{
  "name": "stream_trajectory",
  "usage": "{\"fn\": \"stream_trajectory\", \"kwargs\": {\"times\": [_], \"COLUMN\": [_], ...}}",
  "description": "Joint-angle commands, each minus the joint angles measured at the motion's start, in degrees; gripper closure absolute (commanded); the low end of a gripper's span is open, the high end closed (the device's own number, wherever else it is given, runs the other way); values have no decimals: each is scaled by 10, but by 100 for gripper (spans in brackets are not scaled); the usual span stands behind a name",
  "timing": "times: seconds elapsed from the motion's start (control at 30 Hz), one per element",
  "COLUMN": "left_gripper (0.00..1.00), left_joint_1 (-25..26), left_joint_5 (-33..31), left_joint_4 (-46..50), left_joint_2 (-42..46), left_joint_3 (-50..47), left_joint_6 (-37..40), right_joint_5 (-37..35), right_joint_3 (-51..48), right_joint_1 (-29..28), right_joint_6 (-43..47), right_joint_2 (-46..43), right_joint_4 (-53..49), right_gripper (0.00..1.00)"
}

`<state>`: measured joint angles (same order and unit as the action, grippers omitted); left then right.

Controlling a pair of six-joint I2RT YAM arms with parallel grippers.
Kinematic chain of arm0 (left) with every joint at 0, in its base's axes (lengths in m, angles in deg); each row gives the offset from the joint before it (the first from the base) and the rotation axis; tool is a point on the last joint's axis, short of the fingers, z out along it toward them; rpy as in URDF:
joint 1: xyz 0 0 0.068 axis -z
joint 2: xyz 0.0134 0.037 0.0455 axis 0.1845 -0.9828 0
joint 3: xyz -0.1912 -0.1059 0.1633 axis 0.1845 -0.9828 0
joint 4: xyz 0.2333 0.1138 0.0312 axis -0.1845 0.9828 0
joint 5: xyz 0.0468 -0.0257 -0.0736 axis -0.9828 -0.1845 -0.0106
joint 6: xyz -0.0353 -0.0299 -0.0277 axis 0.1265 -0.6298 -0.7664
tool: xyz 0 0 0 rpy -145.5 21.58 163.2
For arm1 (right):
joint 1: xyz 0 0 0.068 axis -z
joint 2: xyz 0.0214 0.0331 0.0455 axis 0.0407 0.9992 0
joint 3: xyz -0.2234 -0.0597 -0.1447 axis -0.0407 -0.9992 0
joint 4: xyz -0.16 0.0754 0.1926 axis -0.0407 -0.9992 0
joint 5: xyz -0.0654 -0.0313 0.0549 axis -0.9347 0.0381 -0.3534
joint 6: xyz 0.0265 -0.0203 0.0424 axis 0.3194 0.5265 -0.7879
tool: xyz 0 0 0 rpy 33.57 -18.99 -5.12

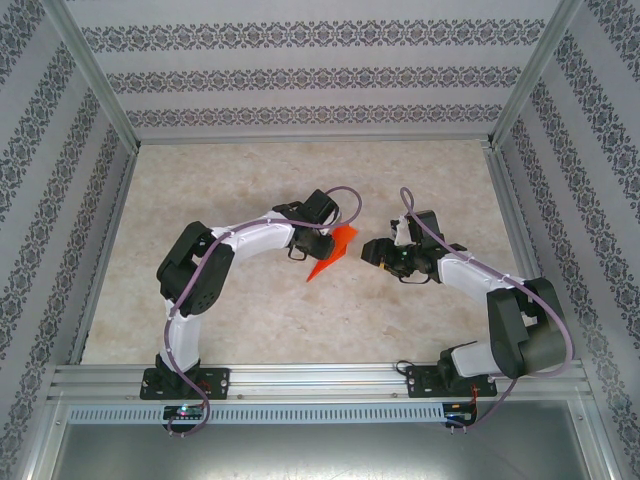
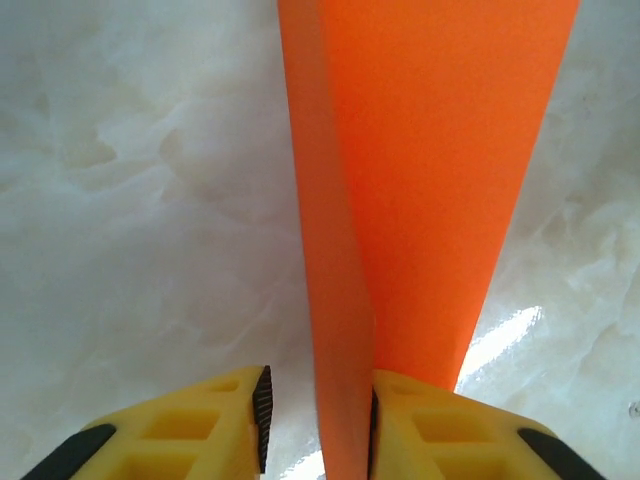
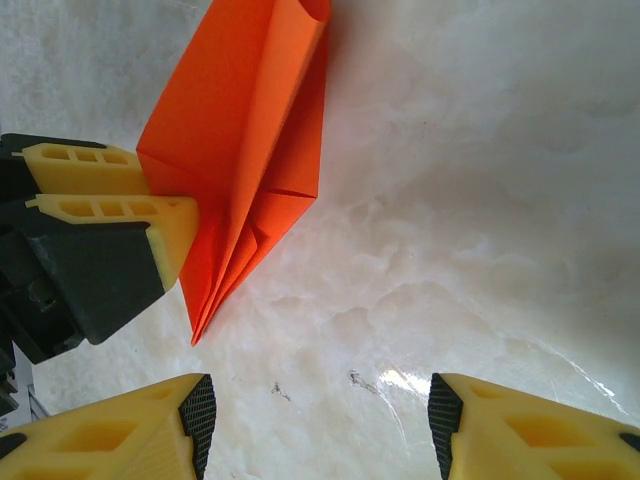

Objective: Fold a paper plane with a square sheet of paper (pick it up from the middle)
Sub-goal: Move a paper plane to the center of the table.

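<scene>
Yellow ribbed fingers of the left gripper are seen slightly parted, the folded bright orange-red paper plane pressed against one pad; a firm clamp cannot be told. Its slim creased point is held just above the glossy marbled beige table. Nearby, the right gripper is spread wide, holding nothing.

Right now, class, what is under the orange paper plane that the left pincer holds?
Under the paper plane lies the pale marbled table, bare where it shows around the paper. The patch directly beneath is covered by the paper itself and by the left pincer gripping it.
</scene>
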<state>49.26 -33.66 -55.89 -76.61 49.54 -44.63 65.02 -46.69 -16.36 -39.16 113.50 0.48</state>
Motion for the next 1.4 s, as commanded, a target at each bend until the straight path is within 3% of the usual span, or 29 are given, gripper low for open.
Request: {"fn": "stream_trajectory", "kwargs": {"times": [0.0,0.3,0.57,0.9,1.37], "left_gripper": [71,81,95,96,96], "left_joint_1": [4,1,-15,-58,-81], "left_joint_5": [1,30,81,223,280], "left_joint_4": [21,18,6,-65,-109], "left_joint_2": [-12,-27,-15,31,46], "left_joint_3": [13,16,11,-41,-68], "left_joint_6": [8,3,-13,-68,-103], "right_joint_5": [-2,5,43,54,67], "right_joint_3": [1,-2,-16,3,1], "right_joint_1": [-4,-4,-18,-55,-90], "right_joint_6": [0,-6,-61,-109,-212], "right_joint_2": [3,4,31,78,149], "right_joint_4": [7,18,102,163,299], "right_gripper": [40,40,40,39,37]}}
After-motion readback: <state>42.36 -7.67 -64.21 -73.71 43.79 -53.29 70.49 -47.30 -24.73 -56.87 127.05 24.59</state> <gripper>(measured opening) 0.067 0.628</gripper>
